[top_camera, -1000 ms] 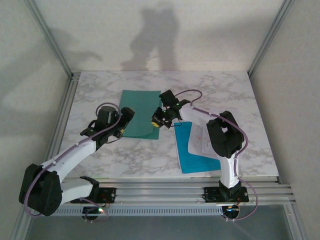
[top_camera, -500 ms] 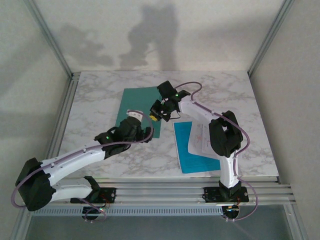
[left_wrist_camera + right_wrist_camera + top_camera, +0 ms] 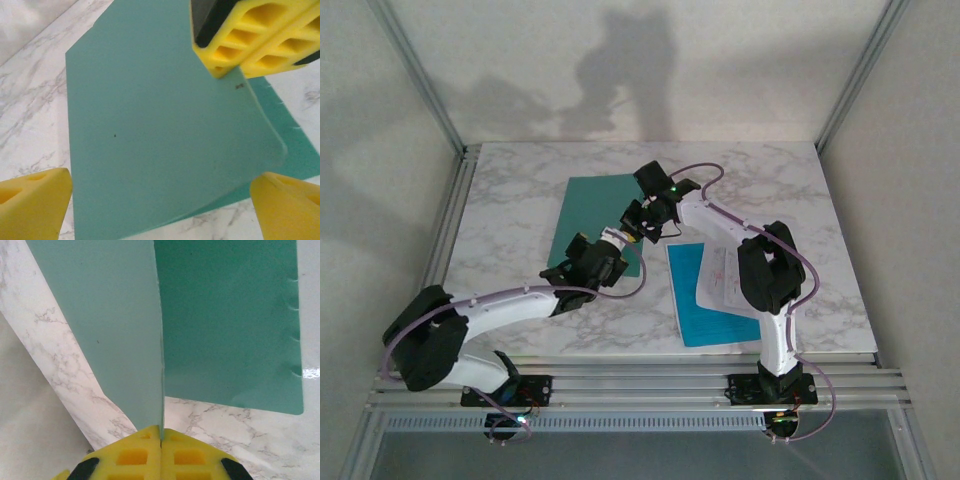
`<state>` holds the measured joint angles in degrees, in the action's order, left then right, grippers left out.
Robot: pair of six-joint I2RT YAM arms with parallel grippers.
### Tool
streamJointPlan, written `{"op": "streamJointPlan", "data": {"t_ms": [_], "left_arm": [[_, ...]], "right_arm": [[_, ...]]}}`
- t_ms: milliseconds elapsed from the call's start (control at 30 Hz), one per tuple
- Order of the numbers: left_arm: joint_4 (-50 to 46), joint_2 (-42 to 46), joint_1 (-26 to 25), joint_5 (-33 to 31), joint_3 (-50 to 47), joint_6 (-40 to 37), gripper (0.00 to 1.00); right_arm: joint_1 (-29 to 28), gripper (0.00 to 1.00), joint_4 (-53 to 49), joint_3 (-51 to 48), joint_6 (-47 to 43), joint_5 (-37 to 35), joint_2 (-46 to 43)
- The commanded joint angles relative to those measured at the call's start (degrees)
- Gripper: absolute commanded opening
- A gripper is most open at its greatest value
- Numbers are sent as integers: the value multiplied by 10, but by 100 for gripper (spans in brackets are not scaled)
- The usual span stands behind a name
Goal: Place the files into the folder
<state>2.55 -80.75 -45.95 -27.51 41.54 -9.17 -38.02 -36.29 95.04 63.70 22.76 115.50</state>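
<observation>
The dark teal folder (image 3: 590,205) lies on the marble table left of centre. My right gripper (image 3: 633,232) is shut on the right edge of its top cover (image 3: 115,315) and holds that cover lifted, edge-on, above the bottom leaf (image 3: 230,315). My left gripper (image 3: 615,258) stands open at the folder's front edge, just below the right one. Its yellow fingers (image 3: 30,200) flank the raised cover (image 3: 165,125) without touching it. The files lie to the right: white printed sheets (image 3: 725,280) on a cyan-blue sheet (image 3: 710,325).
The table's front edge (image 3: 620,355) and the rail with both arm bases run along the bottom. Grey walls and metal frame posts (image 3: 440,130) close in the sides. Bare marble (image 3: 500,200) lies left of the folder and behind it.
My left arm has swung from the folder's left side across to its front right, under the right gripper. The right gripper has stayed shut on the cover, shifting slightly back.
</observation>
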Motion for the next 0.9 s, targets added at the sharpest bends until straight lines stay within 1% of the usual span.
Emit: {"op": "streamJointPlan", "data": {"t_ms": [0, 33, 133, 233, 333, 400, 467, 500, 533, 600, 633, 667, 700, 733, 867], "left_arm": [[34, -29, 7, -29, 16, -31, 88], [36, -38, 7, -32, 20, -33, 87], [42, -62, 9, -40, 30, -34, 78], [53, -72, 10, -47, 36, -33, 63], [54, -76, 10, -63, 43, -32, 44], [51, -75, 10, -66, 46, -31, 29], [41, -69, 11, -63, 52, -29, 1], [36, -66, 11, -62, 54, -27, 0], [31, -58, 11, -60, 54, -24, 0], [29, -34, 11, -54, 45, -22, 0], [28, -20, 12, -53, 39, -20, 0], [22, -5, 14, -49, 36, -15, 0], [14, 9, 18, -44, 34, -8, 0], [7, 24, 20, -38, 31, -1, 0], [-23, 90, 28, -6, 13, 30, 0]], "right_arm": [[0, 0, -20, 6, -1, 16, -13], [0, 0, -19, 4, 0, 17, -16], [0, 0, -17, 1, 6, 24, -23], [0, 0, -15, -6, 9, 27, -29], [0, 0, -14, -16, 10, 29, -37], [0, 0, -12, -23, 11, 30, -41], [0, 0, -6, -29, 9, 32, -47], [0, 0, -3, -30, 6, 35, -48], [0, 8, -3, -30, -1, 33, -52], [2, 43, 6, -34, -14, 12, -70], [5, 57, 20, -45, -18, -5, -87], [8, 66, 42, -59, -21, -23, -108], [11, 70, 62, -76, -24, -40, -128], [15, 72, 80, -92, -27, -59, -150], [30, 74, 138, -164, -18, -123, -216]]}}
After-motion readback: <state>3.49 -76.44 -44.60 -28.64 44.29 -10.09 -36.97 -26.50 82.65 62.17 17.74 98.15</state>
